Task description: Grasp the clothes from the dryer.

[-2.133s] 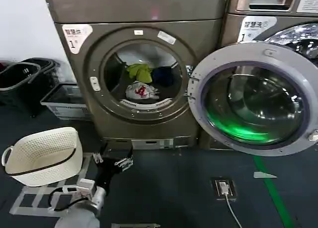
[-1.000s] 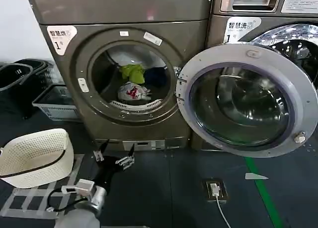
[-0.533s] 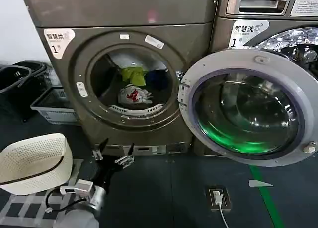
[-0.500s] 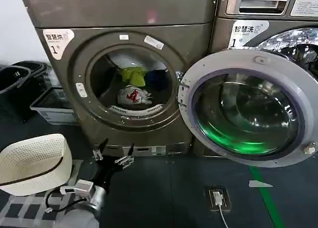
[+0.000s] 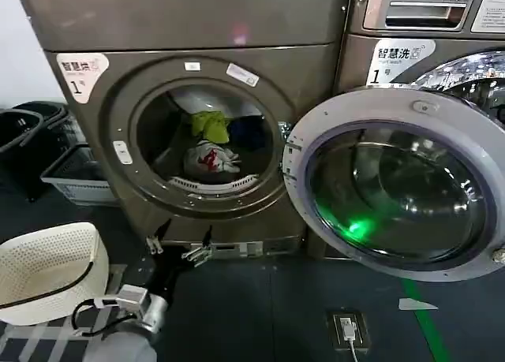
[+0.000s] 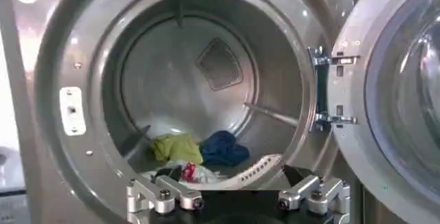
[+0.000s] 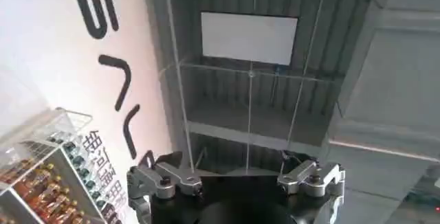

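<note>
head view: the dryer (image 5: 197, 133), its corner label (image 5: 76, 69) reading "1", stands with its door (image 5: 398, 181) swung wide. the clothes (image 5: 209, 145) lie in the drum. the left gripper (image 5: 180, 244) hangs low before it, jaws wide and empty, beside a white basket (image 5: 47, 267).

left wrist view: the clothes (image 6: 196, 153) are yellow-green, dark blue and white with red print.

right wrist view: the right gripper (image 7: 237, 177), jaws wide, points at a ceiling.

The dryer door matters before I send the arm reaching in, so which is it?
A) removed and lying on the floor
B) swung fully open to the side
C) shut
B: the dryer has its round door swung out on its hinges, leaving the clothes exposed in the drum.
</note>
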